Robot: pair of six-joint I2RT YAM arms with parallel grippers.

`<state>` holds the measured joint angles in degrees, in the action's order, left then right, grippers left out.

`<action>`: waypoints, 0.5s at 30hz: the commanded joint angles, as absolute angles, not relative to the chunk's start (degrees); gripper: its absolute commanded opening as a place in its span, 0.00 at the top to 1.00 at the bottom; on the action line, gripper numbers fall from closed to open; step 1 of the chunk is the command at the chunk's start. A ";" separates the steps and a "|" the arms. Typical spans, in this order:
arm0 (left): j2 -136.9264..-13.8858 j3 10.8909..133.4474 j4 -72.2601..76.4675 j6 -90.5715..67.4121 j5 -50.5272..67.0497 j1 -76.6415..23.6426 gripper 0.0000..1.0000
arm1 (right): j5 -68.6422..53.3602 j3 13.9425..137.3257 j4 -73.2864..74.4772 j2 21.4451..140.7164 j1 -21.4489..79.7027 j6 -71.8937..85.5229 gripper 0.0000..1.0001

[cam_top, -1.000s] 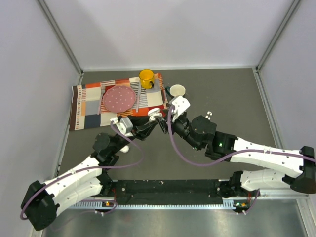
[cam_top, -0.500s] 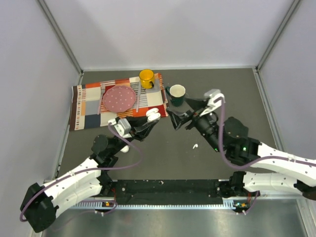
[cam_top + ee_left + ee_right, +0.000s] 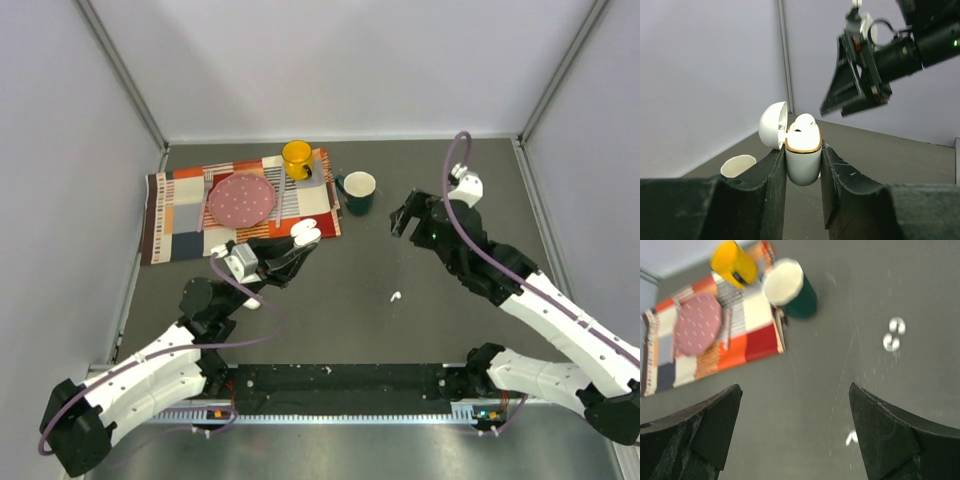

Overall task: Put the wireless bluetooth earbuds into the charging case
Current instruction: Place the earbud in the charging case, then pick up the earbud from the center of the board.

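Note:
The charging case [image 3: 803, 161] is white with a gold rim, and its lid [image 3: 773, 125] is swung open. My left gripper [image 3: 803, 167] is shut on the case body and holds it above the table; it also shows in the top view [image 3: 301, 241]. One earbud [image 3: 804, 123] sits in the case's top. A second earbud [image 3: 396, 296] lies loose on the dark table; in the right wrist view this earbud [image 3: 852, 438] is by the right finger. My right gripper [image 3: 405, 218] hangs open and empty, well right of the case.
A dark green mug [image 3: 358, 190] with a white rim stands at the corner of the patchwork cloth [image 3: 178, 215]. On the cloth are a yellow mug [image 3: 297, 158] and a pink plate [image 3: 240, 199]. Two small white round marks [image 3: 893, 335] dot the table.
My right gripper opened at the case and drew back down and to the right. A loose earbud now shows on the table. The left gripper kept the case and shifted slightly.

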<state>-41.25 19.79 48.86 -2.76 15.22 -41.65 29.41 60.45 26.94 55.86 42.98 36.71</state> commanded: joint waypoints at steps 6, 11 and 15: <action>-38.67 19.78 48.96 -1.49 11.95 -41.57 1.00 | 13.55 53.09 38.84 58.87 40.78 52.81 0.05; -38.24 19.86 48.52 -1.32 12.13 -41.57 1.00 | 12.56 55.89 41.83 65.47 40.69 53.18 0.01; -37.27 19.42 48.16 -1.32 11.51 -41.57 1.00 | 15.82 56.08 42.19 64.78 40.61 60.61 0.01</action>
<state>-38.89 19.77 46.94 -1.74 12.53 -41.65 14.41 52.86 40.80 66.54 41.19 53.19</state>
